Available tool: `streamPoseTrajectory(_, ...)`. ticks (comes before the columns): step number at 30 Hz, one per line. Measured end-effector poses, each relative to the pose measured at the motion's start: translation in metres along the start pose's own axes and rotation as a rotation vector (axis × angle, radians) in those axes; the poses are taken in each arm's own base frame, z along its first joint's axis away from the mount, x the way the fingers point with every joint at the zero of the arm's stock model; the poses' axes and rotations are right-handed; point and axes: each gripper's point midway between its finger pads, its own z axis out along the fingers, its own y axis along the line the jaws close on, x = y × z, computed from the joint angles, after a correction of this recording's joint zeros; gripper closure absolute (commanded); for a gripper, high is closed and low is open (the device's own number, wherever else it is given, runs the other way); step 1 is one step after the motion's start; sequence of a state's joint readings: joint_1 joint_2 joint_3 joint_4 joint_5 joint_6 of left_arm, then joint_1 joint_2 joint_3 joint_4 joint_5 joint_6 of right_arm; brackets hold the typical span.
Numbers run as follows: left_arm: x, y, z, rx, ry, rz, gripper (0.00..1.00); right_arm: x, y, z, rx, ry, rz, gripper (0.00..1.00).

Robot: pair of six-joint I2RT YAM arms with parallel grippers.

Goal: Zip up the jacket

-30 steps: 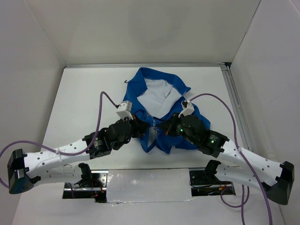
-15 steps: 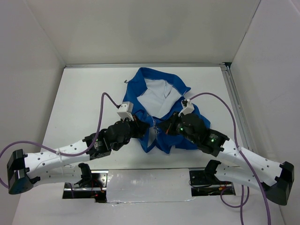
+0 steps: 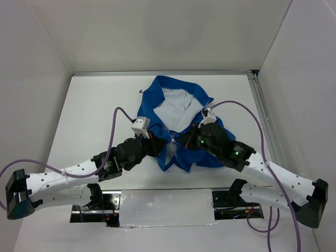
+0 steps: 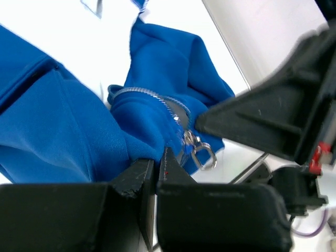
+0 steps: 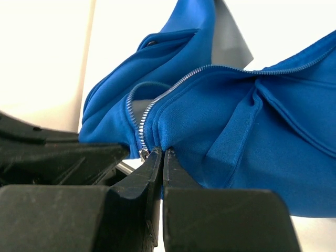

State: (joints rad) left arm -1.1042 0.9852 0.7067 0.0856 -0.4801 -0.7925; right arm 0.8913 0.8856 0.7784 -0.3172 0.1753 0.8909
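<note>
White, hole-dotted shells cover the left arm (image 3: 58, 177) and right arm (image 3: 286, 182). The left hand (image 4: 156, 167) and right hand (image 5: 161, 157) are black, and purple cables (image 3: 114, 126) trail along both arms.

The jacket (image 3: 181, 102) lies mid-table (image 3: 89, 105), collar toward the far edge. At its near hem, the left gripper (image 3: 161, 147) sits left of the zipper (image 4: 190, 143), the right gripper (image 3: 181, 142) just right.

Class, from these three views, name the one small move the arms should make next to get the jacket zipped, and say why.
Probably: keep the left gripper pinched as an anchor and open the right gripper to regrip at the slider's pull. Both are shut on the jacket beside the slider at the foot of the zipper teeth, and the front above gapes, white lining showing.
</note>
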Motion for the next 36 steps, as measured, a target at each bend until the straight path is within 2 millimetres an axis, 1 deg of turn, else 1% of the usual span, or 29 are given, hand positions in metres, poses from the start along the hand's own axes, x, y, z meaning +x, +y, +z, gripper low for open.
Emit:
streamPoseTrajectory(5,0.004,-0.001,-0.006,0.092,-0.023,0.101,1.0,0.003,-0.002,0.003,0.028,0.033,-0.022,1.0)
streamPoseTrajectory(12,0.005,-0.012,-0.007,0.171,-0.019,0.199,1.0,0.003,-0.002,0.002,0.015,0.04,-0.041,1.0)
streamPoseTrajectory(17,0.013,-0.012,-0.005,0.182,0.007,0.232,1.0,0.006,-0.004,-0.004,-0.023,0.026,-0.041,1.0)
streamPoseTrajectory(22,0.022,-0.012,-0.006,0.203,0.049,0.263,1.0,0.0,0.0,-0.011,-0.058,-0.001,-0.054,1.0)
streamPoseTrajectory(26,0.031,-0.019,-0.014,0.269,0.098,0.292,1.0,-0.001,0.002,-0.012,-0.072,-0.001,-0.074,1.0)
streamPoseTrajectory(32,0.039,-0.034,-0.027,0.396,0.139,0.352,1.0,-0.003,0.001,-0.013,-0.092,0.017,-0.089,1.0)
streamPoseTrajectory(36,0.045,-0.037,-0.032,0.447,0.16,0.386,1.0,-0.001,0.002,-0.014,-0.116,0.047,-0.087,1.0)
